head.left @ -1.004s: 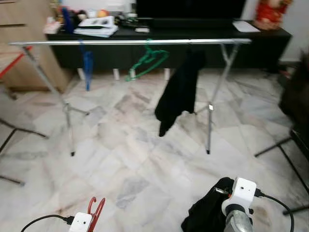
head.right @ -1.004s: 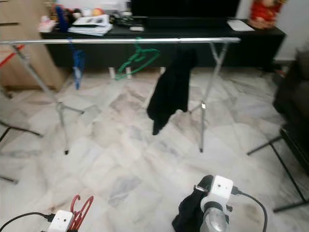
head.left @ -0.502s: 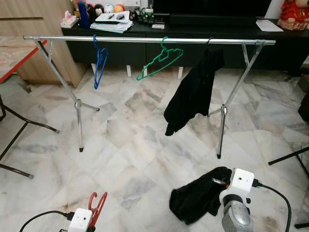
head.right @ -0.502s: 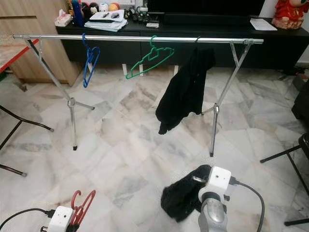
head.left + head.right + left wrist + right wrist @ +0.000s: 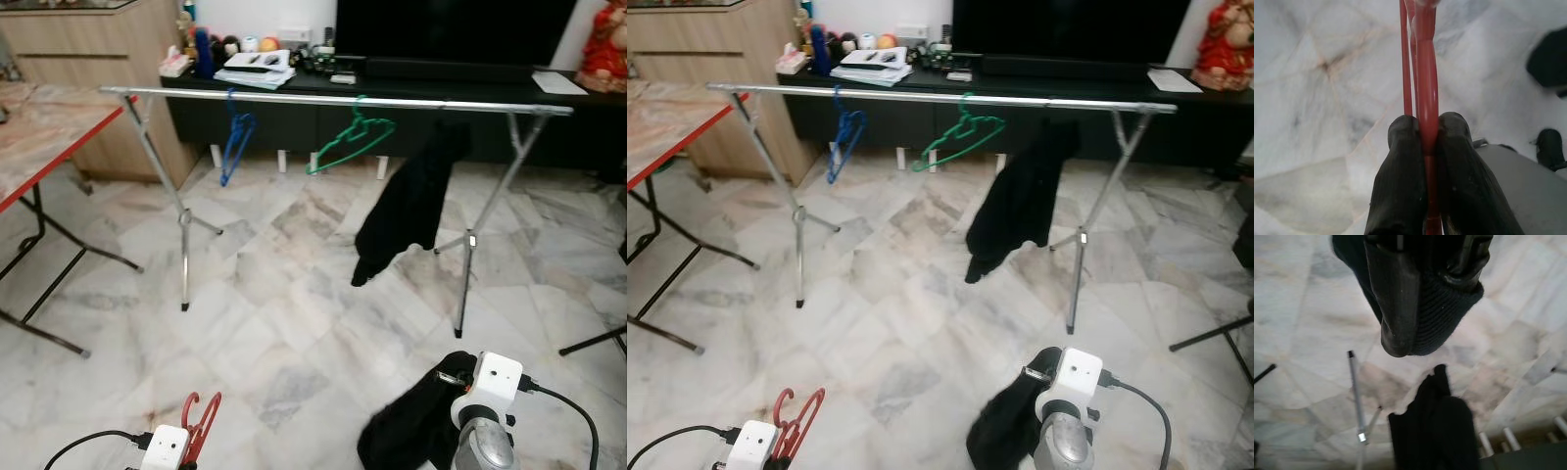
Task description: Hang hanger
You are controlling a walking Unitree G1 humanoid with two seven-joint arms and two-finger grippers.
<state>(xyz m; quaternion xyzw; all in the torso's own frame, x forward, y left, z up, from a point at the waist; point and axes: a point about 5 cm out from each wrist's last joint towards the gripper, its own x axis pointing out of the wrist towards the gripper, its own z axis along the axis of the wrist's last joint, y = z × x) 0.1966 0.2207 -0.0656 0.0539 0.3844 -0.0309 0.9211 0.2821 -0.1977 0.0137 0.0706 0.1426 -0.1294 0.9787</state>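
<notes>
Since half a second ago the whole scene has slid rightward in the head views, so the camera has turned; the rail's things keep their order. Low at the robot's left, the left gripper [image 5: 1422, 147] clamps its fingers on the red hanger [image 5: 200, 424], well short of the drying rail [image 5: 333, 98]. On that rail hang a blue hanger [image 5: 235, 147], a green hanger [image 5: 351, 145] and a dark garment [image 5: 407, 211]. At the robot's right, the right gripper [image 5: 1425, 340] pinches a black cloth [image 5: 416, 431]. Hanging is still undone: approach, lift and hook remain.
</notes>
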